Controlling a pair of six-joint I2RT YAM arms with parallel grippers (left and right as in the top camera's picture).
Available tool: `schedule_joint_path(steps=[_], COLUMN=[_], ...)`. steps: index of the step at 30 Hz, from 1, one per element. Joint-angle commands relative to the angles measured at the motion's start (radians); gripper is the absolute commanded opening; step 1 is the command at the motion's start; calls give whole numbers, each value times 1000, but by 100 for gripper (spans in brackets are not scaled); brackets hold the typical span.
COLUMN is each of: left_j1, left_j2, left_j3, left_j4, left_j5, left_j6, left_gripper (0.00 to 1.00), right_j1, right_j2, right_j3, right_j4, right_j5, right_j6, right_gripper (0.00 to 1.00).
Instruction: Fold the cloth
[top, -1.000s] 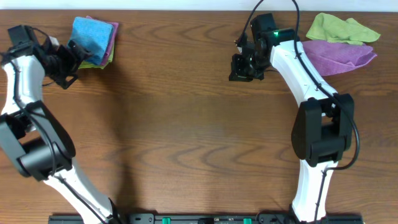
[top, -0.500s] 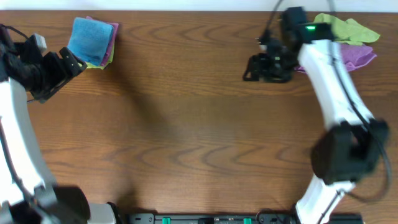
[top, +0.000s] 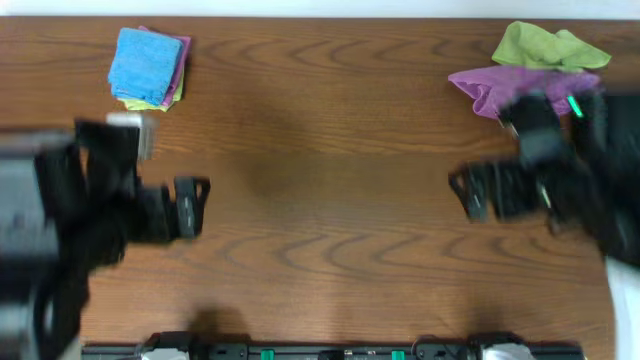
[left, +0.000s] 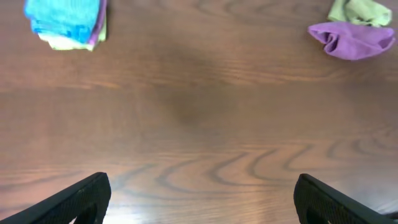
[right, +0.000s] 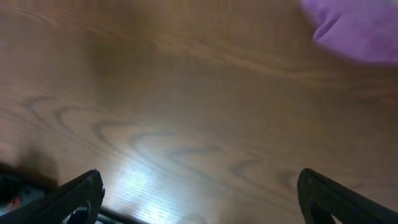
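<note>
The cloth (top: 145, 62) lies folded at the far left of the table, on top of a small stack with purple and lime-green edges showing under it. It also shows at the top left of the left wrist view (left: 62, 15). My left gripper (top: 198, 206) is motion-blurred, well in front of the cloth and apart from it. Its jaws stand open over bare wood (left: 202, 199). My right gripper (top: 462, 193), also blurred, is over the right half of the table. It is open with nothing between its fingers (right: 202, 196).
A crumpled purple cloth (top: 515, 85) and a lime-green cloth (top: 545, 45) lie at the far right. The purple one shows in the right wrist view (right: 360, 31), and both show in the left wrist view, purple (left: 351, 40) and green (left: 360, 11).
Both arms have swung back toward the near side of the table. The right gripper has opened. The purple cloth on the right no longer has its left end hidden by the right arm.
</note>
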Motion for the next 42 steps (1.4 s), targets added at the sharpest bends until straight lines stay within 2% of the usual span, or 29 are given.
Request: schedule_joint_path(steps=[1,5,8,10,25,29,31,34,38,42], left_j1=[-11,-11,-10,-10,-14,-16,-16,-14,2,18], left_j2=[-111,-226,-245,-244,-249,-295,-335,-446,-616,-749], left_j3=[-119,-250,-260,-260,-260,-261,-286,-430,-699,-921], left_j4=[12,90,63,34,8,0,48,222,428,557], left_j5=[-20,34,19,18,18,-98,-105,-114,-147,-158], left_j6=[21,-3,-64,-64,-64,-35,8,105,112,111], left_gripper=[95,96,95,95,95,95,95,95,95,95], right_j1=[8,8,8,8,8,8,8,8,8,8], right_j2=[-206,-411,-491,-522,-540,-540,-540,-540,-540,-540], right_j3=[-159,-281,-286,-286,-286,-286,-286,-286,-286,-286], right_j4=[58,172,159,133,-39,-43,-43,-43,-43,-43], right_j5=[14,21,19,19,19,19,19,19,19,19], right_j6=[-25,-19,-13,-13,-13,-13,-13,-13,-13,-13], right_gripper=[99,99,99,99,99,99,99,99,99,99])
